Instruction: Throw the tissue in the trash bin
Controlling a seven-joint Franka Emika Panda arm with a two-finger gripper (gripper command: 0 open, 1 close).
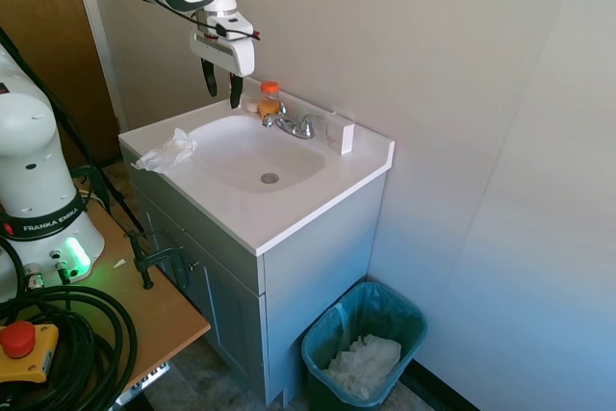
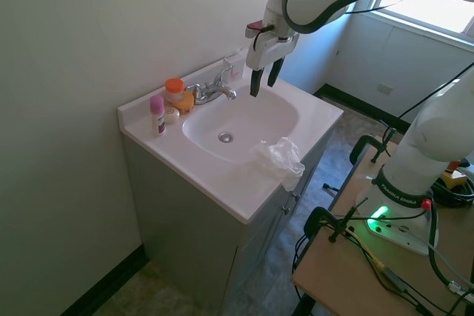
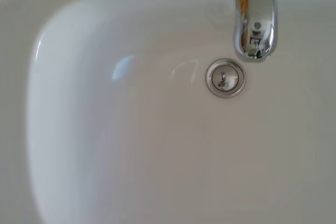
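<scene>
The open two-finger gripper [image 1: 222, 87] hangs in free air above the back of the white oval sink basin [image 1: 252, 151], nothing between its fingers. Just beside it, toward the wall, stand the chrome faucet [image 1: 292, 124], an orange-capped bottle [image 1: 269, 98] and a small white box [image 1: 346, 135], blocking travel that way. Below it the basin lies bare down to the metal drain [image 3: 225, 78]. Farther off, the crumpled white tissue [image 1: 166, 152] sits on the counter's front rim. The teal-green plastic trash bin [image 1: 364, 352] stands low on the floor beside the cabinet, its mouth unobstructed, a white paper wad [image 1: 364, 365] inside.
</scene>
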